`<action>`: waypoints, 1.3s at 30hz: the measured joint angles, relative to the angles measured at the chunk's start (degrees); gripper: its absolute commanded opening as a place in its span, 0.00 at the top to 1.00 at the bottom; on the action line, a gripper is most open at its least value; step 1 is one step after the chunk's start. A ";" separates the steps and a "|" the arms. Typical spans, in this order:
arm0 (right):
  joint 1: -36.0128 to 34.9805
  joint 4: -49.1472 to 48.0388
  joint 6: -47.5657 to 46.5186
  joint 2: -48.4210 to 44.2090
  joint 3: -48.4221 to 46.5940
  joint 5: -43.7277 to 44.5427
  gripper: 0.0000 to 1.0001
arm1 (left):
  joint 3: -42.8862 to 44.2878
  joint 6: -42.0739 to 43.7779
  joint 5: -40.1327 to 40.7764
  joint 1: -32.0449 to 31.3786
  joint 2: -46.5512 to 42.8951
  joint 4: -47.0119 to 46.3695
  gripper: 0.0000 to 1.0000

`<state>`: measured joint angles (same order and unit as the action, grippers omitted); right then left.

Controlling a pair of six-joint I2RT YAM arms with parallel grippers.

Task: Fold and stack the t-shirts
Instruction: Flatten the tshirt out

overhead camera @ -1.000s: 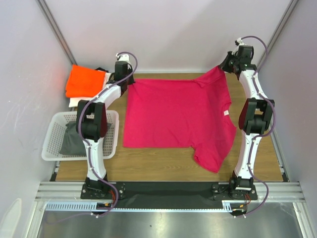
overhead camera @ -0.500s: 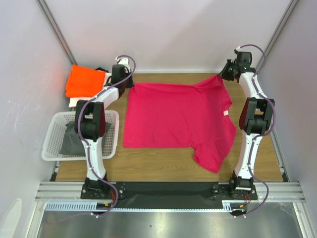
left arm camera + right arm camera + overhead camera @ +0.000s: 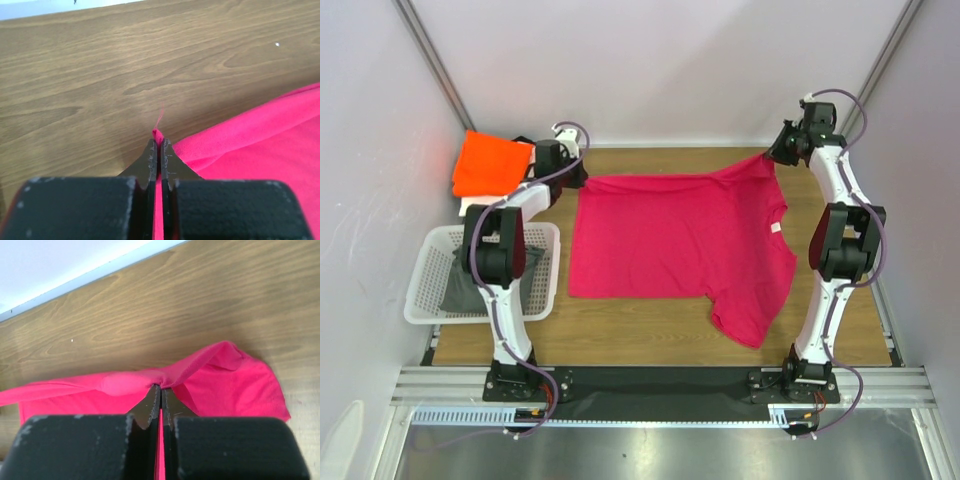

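- The magenta t-shirt (image 3: 670, 235) lies spread on the bench (image 3: 640, 325) just right of the basket (image 3: 420, 290), with one sleeve trailing toward the near edge.
- The left fingers (image 3: 151, 160) are pinched tight on its far corner, the one nearer the basket; a nub of pink pokes past the tips.
- The right fingers (image 3: 152, 402) are clamped on the far corner away from the basket, where the cloth is bunched and slightly lifted.
- Beyond the basket, the folded orange t-shirt (image 3: 492, 163) sits on the white t-shirt (image 3: 470, 206).
- Step in hand, as I judge it: stretching the far edge flat before the first fold.
- The next move calls for both arms travelling together and keeping that edge taut.
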<state>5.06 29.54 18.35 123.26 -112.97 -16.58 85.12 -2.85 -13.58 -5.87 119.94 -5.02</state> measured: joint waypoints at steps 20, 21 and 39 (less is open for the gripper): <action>0.52 7.63 2.97 -10.29 15.69 0.57 1.00 | -14.91 9.68 -12.57 2.58 -12.90 -8.90 1.00; 0.70 8.07 3.10 -10.95 16.48 0.44 1.00 | -15.08 10.91 -12.57 2.58 -13.25 -8.09 1.00; 3.61 15.91 3.82 -17.86 27.02 -0.96 1.00 | -21.90 26.01 -13.86 2.60 -16.61 0.13 1.00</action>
<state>8.67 45.45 22.17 105.41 -85.95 -17.54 63.22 23.16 -27.44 -3.27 103.33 -4.89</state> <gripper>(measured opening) 0.012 0.017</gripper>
